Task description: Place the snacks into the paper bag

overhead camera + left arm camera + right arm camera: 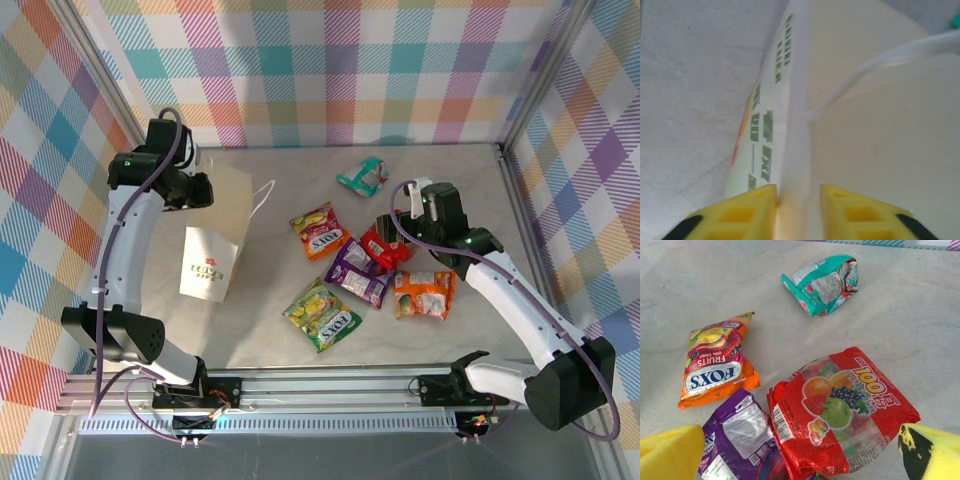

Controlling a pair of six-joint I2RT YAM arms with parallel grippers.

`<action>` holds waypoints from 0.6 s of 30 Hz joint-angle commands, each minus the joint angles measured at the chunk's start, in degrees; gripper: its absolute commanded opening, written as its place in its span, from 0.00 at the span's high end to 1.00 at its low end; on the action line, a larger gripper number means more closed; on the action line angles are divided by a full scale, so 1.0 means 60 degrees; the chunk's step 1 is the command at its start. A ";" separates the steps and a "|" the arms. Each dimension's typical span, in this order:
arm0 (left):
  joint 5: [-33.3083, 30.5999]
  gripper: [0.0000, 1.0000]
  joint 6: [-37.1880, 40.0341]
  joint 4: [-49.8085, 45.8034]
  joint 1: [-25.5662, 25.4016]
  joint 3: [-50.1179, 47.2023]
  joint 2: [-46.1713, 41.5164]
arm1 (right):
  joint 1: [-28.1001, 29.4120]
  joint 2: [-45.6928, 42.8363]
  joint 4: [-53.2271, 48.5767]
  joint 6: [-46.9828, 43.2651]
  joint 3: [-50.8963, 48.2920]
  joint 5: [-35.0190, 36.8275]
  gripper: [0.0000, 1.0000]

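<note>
Grey bench, checked walls. Left hand is closing on paper bag rim; hold the mouth wide. Snacks lie loose right of bag. Right hand gaping, empty, above red packet: lower straight, close on its middle, avoid purple packet touching it.

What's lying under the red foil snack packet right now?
One edge of the red foil packet overlaps the purple foil packet. Anything beneath the rest of it is covered.
</note>
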 commanded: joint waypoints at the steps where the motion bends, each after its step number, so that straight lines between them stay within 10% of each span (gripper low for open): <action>1: 0.0034 0.85 -0.0088 -0.0317 -0.0018 -0.0168 0.0242 | 0.0080 -0.0188 -0.0042 -0.0248 0.0089 0.0089 0.01; 18: 0.1451 0.97 0.0236 0.0476 0.0034 -0.0452 0.0020 | 0.0082 -0.0186 -0.0027 -0.0260 0.0136 0.0137 0.01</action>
